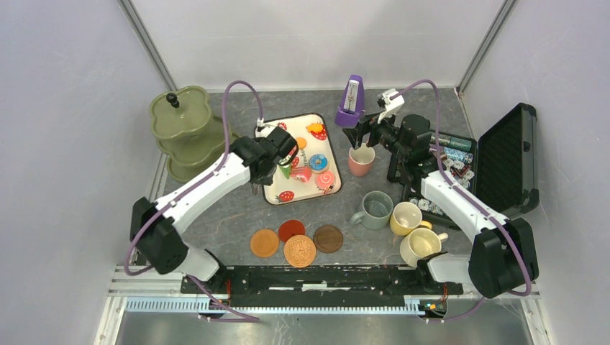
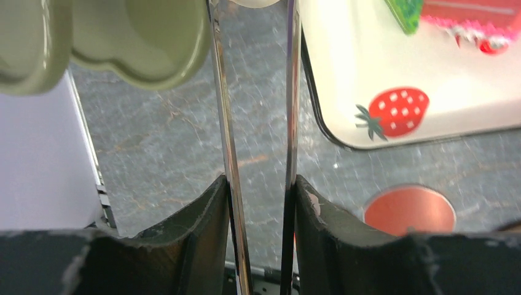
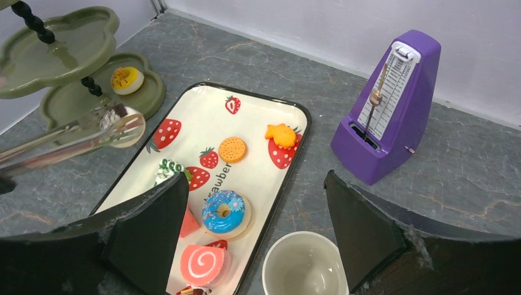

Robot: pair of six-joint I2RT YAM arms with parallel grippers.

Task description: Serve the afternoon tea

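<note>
place: lab robot cell | cues: white panels (image 1: 302, 36); aluminium rail (image 1: 302, 307)

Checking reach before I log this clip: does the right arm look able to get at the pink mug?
Probably yes. The right claw hangs open just above the pink mug, nothing between them; the purple metronome stands apart behind, and the tray lies to one side.

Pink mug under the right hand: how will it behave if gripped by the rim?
Pink mug looks rigid and glazed, so probably slippery in a rim pinch. It appears empty, so likely light. Upright and fairly squat: tipping seems unlikely.
</note>
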